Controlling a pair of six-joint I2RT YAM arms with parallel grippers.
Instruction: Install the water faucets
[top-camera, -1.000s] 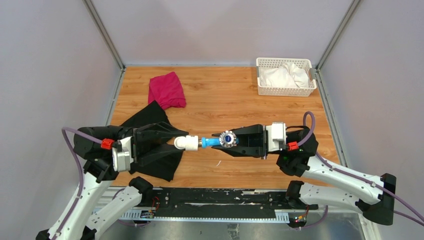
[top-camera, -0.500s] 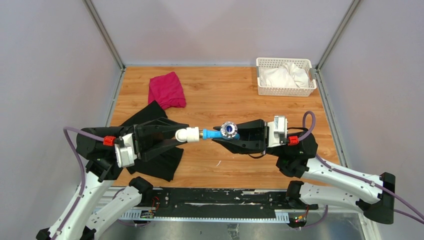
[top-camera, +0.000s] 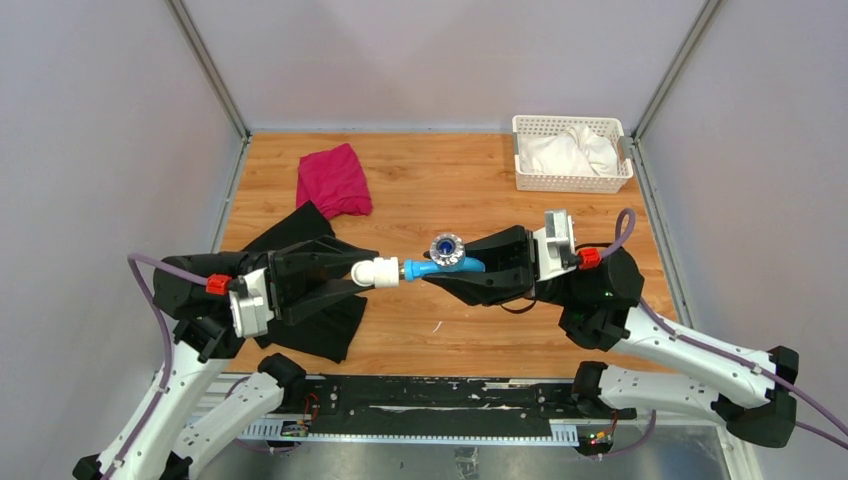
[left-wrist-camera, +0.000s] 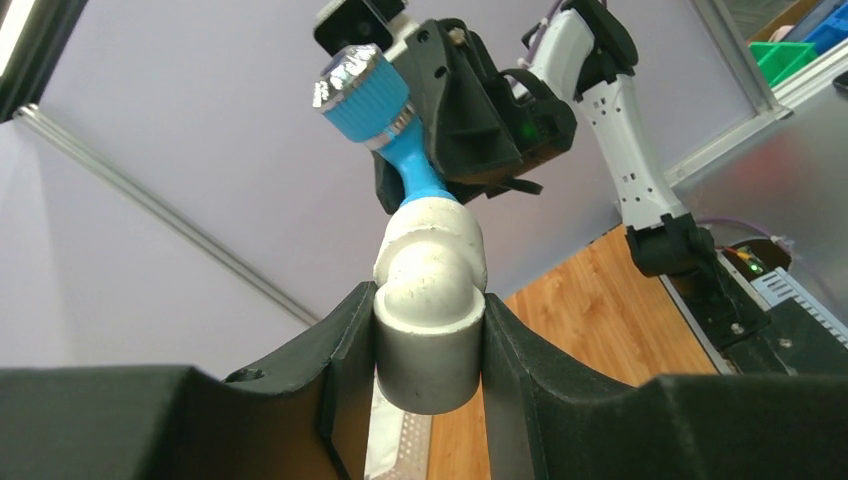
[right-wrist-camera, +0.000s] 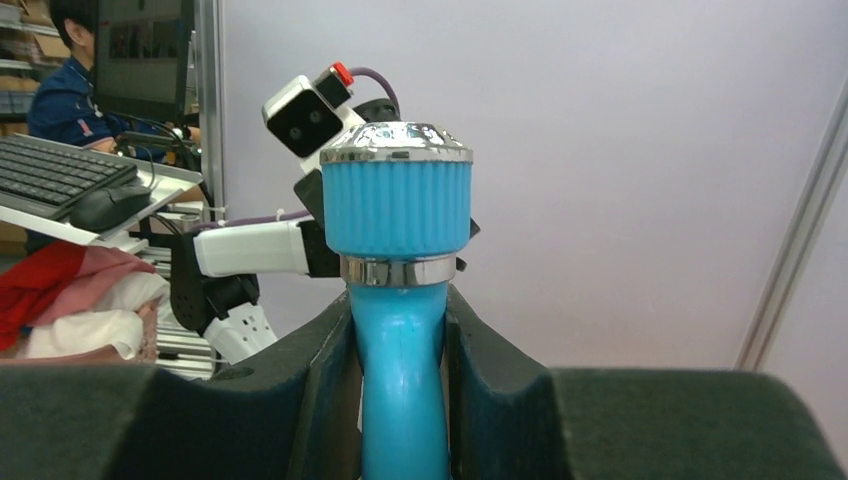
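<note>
**Item 1, task part.** Small bright blue plastic tap (top-camera: 437, 260) (left-wrist-camera: 385, 120) (right-wrist-camera: 398, 290) w/ round ribbed knob, chrome cap and chrome collar. Held in mid-air over front-centre of wooden desk (top-camera: 450, 190), between the two arms, not touching the desk. Body lies approx. horizontal, stem end pointing left. Knob faces up toward top cam.

**Item 2, mating part.** Short white plastic elbow pipe fitting (top-camera: 377, 272) (left-wrist-camera: 430, 290) sits immediately left of tap. Tap stem meets fitting mouth, and left wrist cam shows the blue stem entering the top of the fitting. Depth of engagement: cannot tell.

**Item 3, right end effector** (top-camera: 450, 265) (right-wrist-camera: 398, 310). Clamped on tap body just below the chrome collar, one finger each side, both in contact. Knob stands clear above the fingers.

**Item 4, left end effector** (top-camera: 362, 272) (left-wrist-camera: 430, 320). Clamped on the lower barrel of the white fitting, fingers pressed to both sides. Fitting's free end points at the tap.

**Item 5, surroundings.**
- Black cloth (top-camera: 300, 228) spread on desk at left, partly under left arm.
- Folded magenta cloth (top-camera: 334, 180) behind it, rear-left, edges touching or overlapping.
- White perforated plastic basket (top-camera: 572, 182) at rear-right corner, holding crumpled white cloth (top-camera: 570, 150), well apart from the tap.
</note>
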